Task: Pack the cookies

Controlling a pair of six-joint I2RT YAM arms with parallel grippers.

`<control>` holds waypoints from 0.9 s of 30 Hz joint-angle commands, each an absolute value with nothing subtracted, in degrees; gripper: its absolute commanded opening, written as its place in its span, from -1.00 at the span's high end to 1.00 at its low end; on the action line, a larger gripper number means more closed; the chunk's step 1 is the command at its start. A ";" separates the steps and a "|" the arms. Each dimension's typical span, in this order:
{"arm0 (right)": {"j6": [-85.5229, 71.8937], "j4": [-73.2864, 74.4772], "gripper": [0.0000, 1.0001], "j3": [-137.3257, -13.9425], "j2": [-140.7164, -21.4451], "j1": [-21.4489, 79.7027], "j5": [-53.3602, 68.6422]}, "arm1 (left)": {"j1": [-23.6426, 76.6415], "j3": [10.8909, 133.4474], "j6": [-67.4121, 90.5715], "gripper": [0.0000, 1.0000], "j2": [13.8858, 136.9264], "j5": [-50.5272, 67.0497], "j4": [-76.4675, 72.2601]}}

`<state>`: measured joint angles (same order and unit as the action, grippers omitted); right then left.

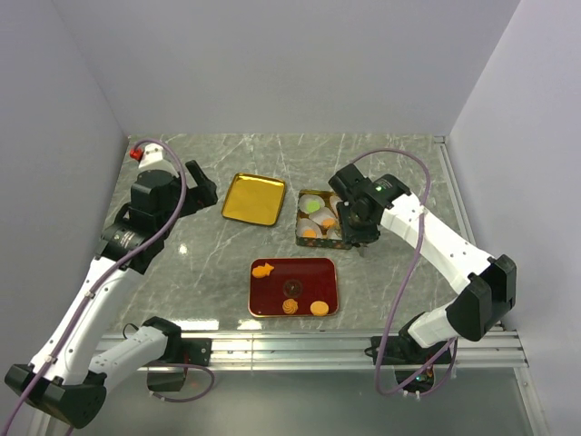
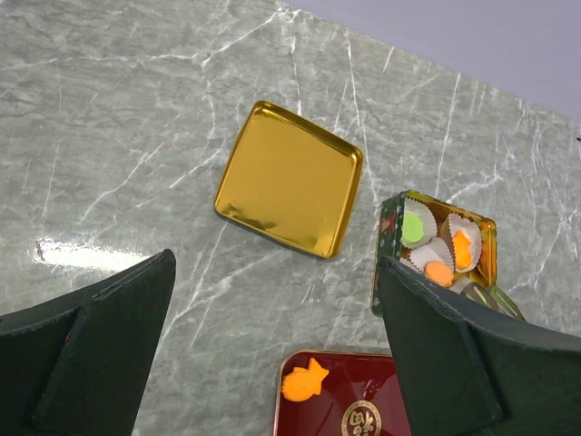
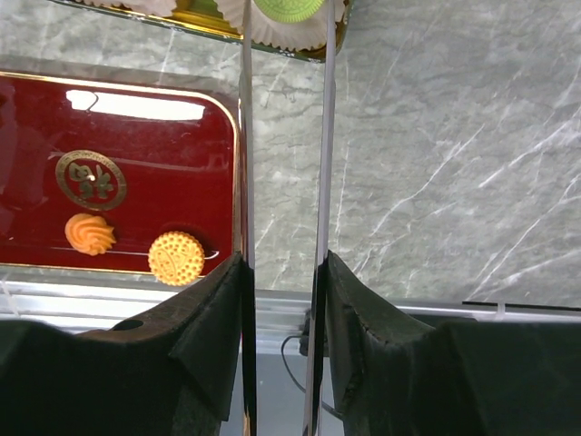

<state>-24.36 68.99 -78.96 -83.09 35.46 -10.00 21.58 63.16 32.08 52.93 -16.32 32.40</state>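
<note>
On the red tray [image 1: 272, 292] lie an orange fish cookie [image 1: 262, 270] [image 2: 304, 381], an orange swirl cookie [image 1: 290, 307] [image 3: 89, 233] and a round orange cookie [image 1: 319, 308] [image 3: 176, 257]. The patterned box [image 1: 300, 238] holds white paper cups with a green cookie [image 1: 313, 206] [image 2: 413, 227] and orange ones [image 2: 439, 272]. My right gripper [image 1: 356, 232] [image 3: 284, 263] is shut on thin metal tongs [image 3: 324, 136]. Their tips reach the green cookie [image 3: 289, 7] at the box rim; whether they pinch it is cut off. My left gripper [image 1: 201, 186] [image 2: 275, 263] hangs open and empty above the table.
A gold lid [image 1: 253, 199] [image 2: 289, 177] lies upturned left of the box. Grey walls close in the marble table on the left, back and right. A metal rail [image 1: 300, 345] runs along the near edge.
</note>
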 commanded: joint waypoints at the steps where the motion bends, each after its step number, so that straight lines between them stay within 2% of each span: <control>1: -23.82 66.71 0.12 -77.96 -82.53 34.81 -10.55 | 21.71 65.74 30.76 -0.99 53.17 -15.38 30.85; 13: -22.33 65.39 0.06 -79.10 -84.72 33.58 -9.85 | 21.71 66.36 31.29 -0.99 54.23 -15.56 30.76; 18: -21.62 64.95 -0.04 -79.28 -85.08 33.13 -9.49 | 21.71 66.18 31.90 -0.99 54.14 -15.64 31.02; 27: -20.22 64.60 -0.05 -80.33 -85.08 32.08 -9.05 | 21.71 66.71 32.78 -0.99 55.19 -15.21 30.85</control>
<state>-21.34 66.17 -77.69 -85.21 32.71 -8.78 21.58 64.01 32.36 54.41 -16.32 32.34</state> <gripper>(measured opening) 0.527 0.995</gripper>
